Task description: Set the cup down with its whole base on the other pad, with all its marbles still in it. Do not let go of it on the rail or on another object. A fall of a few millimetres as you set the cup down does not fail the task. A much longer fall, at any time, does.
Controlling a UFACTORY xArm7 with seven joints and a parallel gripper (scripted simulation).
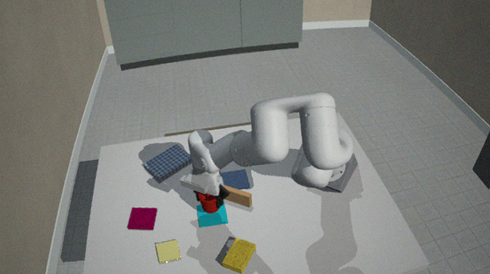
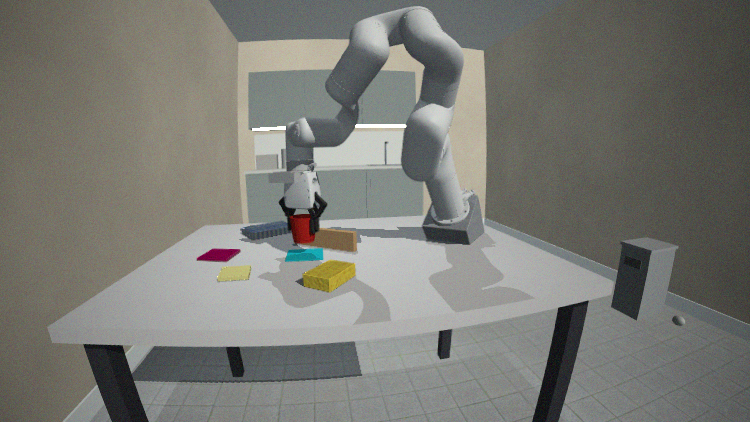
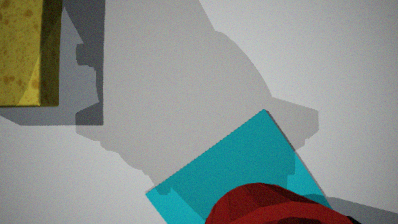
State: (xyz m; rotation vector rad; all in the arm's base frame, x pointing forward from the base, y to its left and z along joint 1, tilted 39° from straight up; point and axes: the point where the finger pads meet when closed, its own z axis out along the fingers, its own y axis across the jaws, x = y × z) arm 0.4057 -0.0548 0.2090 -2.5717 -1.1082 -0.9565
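Cup point(image 1: 209, 204) point(image 2: 303, 229) point(image 3: 260, 202): held upright in the air, clamped between the fingers of the hand point(image 1: 210, 196) point(image 2: 302, 215). The fingers stand wide because the cup body is wide; they grip it from opposite sides, leaving the base free to land. Keeping it upright presumably keeps the marbles in; none can be made out from here.

Position: the cup hangs low, over or near the far part of the cyan pad point(image 1: 212, 220) point(image 2: 304, 256) point(image 3: 240, 155). A gap shows under its base in the exterior view. The blue pad point(image 1: 236, 179) lies beyond the wooden rail point(image 1: 238, 196) point(image 2: 338, 239), so cyan is judged the target and the crossing looks done.

The rail stands on edge on the counter point(image 1: 292, 223) point(image 2: 409, 283) point(image 3: 350, 65), near the cup, likely as a barrier to lift over. The sponge point(image 1: 239, 255) point(image 2: 329, 276) point(image 3: 20, 55) sits apart from the pad.

Next, judged: centre the base over cyan, lower straight down, release only at contact. Risks: overhanging the pad's edge, clipping the rail, early release.
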